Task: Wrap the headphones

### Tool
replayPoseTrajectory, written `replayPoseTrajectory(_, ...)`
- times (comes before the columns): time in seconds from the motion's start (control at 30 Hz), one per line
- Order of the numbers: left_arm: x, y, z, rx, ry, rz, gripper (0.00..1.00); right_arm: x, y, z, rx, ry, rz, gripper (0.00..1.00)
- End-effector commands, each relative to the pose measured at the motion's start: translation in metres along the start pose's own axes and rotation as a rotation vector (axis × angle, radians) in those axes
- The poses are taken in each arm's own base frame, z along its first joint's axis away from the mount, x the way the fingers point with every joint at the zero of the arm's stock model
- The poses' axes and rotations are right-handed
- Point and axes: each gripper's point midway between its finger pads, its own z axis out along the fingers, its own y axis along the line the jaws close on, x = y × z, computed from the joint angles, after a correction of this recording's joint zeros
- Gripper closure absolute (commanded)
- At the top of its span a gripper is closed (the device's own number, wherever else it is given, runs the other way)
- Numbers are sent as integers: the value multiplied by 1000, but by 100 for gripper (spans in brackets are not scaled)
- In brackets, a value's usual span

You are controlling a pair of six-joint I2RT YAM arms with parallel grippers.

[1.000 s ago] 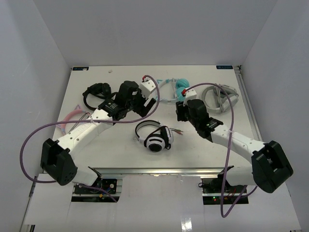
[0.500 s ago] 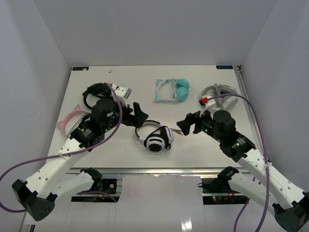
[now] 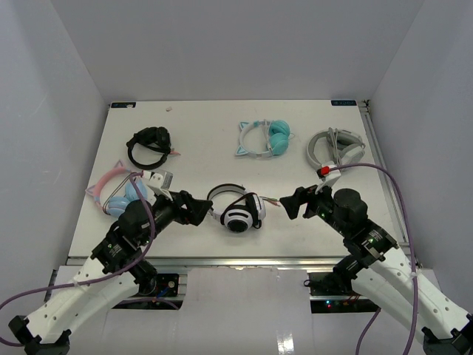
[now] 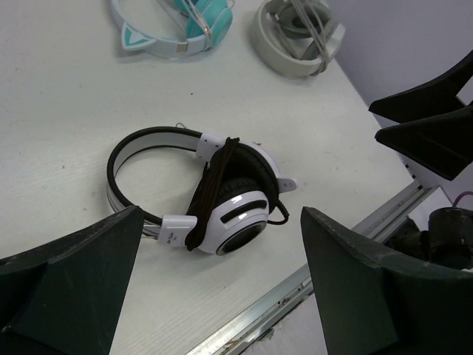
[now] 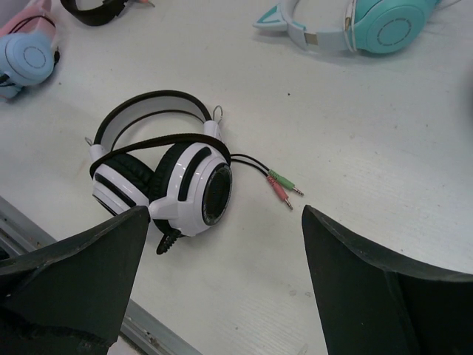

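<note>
Headphones [image 3: 236, 211] lie on the table [image 3: 207, 126] near its front edge, between both arms, cups folded together. We judge the wrapping done, hence left gripper [image 3: 199, 208] and right gripper [image 3: 290, 202] flank them with jaws spread, grasping nothing. The left wrist view shows the cable [image 4: 211, 188] wound across the cups; the right wrist view and the top external view show the loose plugs [image 5: 284, 186]

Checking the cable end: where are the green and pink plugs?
Right wrist view: the green and pink jack plugs lie on the white table, just right of the white-and-black headphones.
</note>
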Motion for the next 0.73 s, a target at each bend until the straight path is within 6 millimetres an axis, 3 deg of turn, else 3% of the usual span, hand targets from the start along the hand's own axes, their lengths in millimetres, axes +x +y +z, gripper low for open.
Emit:
replayPoseTrajectory(0.0,-5,-2,-2,-21,-30,-17,2,-15,0,-4,5,-73,3,10)
replayPoseTrajectory(0.7,-10,-1,-4,-47,-35,-20,2,-10,1,-2,-5,-52,-17,10)
